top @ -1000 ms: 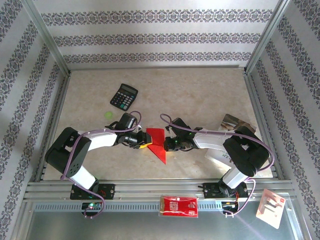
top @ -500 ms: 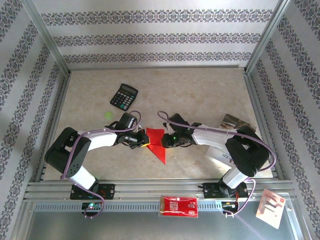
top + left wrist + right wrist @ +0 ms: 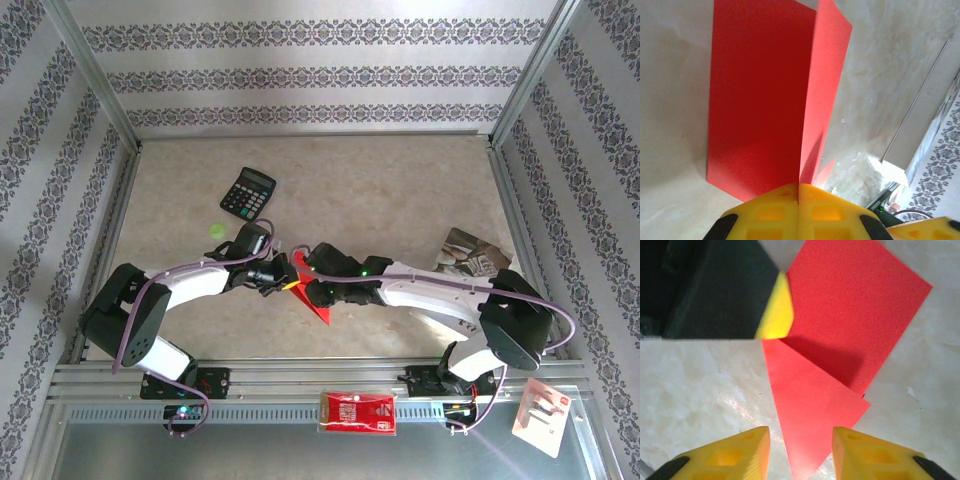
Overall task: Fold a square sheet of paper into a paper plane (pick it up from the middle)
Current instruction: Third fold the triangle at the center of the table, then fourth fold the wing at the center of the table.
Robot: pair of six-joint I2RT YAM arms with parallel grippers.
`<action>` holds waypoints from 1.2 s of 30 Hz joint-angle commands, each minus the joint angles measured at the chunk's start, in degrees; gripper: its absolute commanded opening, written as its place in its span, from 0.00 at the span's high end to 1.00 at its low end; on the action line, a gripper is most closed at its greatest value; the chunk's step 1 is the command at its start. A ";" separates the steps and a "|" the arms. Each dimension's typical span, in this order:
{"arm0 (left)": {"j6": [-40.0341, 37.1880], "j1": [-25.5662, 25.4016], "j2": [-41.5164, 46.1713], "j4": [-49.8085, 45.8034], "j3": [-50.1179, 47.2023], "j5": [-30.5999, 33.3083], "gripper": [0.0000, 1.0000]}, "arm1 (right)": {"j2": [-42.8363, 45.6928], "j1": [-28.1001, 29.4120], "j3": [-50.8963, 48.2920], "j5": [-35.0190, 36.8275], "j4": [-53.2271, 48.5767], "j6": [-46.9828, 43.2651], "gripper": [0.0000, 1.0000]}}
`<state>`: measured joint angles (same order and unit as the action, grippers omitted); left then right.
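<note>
The red sheet of paper [image 3: 318,300], folded to a pointed dart shape, lies on the table between the two arms. In the left wrist view it stands as two red panels [image 3: 760,100] meeting at a crease. My left gripper [image 3: 799,187] is shut on the crease at the paper's near edge, and from above it [image 3: 286,283] sits at the paper's left side. My right gripper [image 3: 801,455] is open, and the paper's pointed flap [image 3: 810,405] lies between its yellow fingers [image 3: 725,457]. In the top view the right gripper [image 3: 312,288] hovers over the paper.
A black calculator [image 3: 248,193] and a small green disc [image 3: 216,229] lie at the back left. A grey printed booklet [image 3: 470,255] lies to the right, under the right arm. A red-and-white packet [image 3: 358,411] rests on the front rail, with a white card [image 3: 545,412] at its right.
The right arm has stretched leftward over the paper and its jaws have opened. The left gripper has closed on the paper's crease and stayed in place.
</note>
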<state>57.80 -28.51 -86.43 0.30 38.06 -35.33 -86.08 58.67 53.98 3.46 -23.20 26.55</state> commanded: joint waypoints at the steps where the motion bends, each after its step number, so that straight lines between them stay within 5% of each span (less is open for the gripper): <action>1: 3.54 -0.67 1.87 -3.37 -0.25 0.57 1.00 | -2.24 3.57 1.81 7.25 -0.54 2.54 0.58; 23: 6.27 -0.58 1.27 -6.45 1.24 -2.18 1.00 | -16.04 15.19 6.96 27.79 -4.74 16.38 0.62; 36: 5.83 -0.58 1.22 -7.83 2.10 -2.20 1.00 | -20.43 15.50 8.58 29.76 -6.97 16.80 0.65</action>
<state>63.13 -28.51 -85.65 -4.80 38.92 -36.88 -105.32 73.67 61.45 31.09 -28.36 42.19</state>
